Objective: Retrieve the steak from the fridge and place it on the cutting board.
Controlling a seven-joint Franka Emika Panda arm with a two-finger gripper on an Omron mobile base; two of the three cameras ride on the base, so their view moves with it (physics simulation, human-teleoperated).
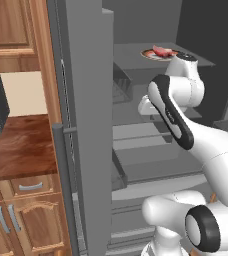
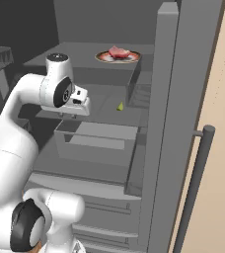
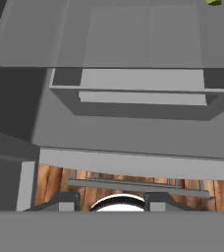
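— Where's your gripper (image 2: 74, 114) at?
— Open and empty, hanging over the grey drawer (image 2: 94, 140) inside the open fridge (image 2: 183, 99).
— And the steak (image 2: 119, 52)?
— On the orange-rimmed plate (image 2: 104, 58), top shelf, above your hand. A tiny green item (image 2: 120, 106) lies one shelf below.

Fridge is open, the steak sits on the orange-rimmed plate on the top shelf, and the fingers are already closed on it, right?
Not quite. The fridge is open and the steak is on its plate on the top shelf, but the fingers hold nothing: the right base view shows the hand lower down, well apart from the steak.
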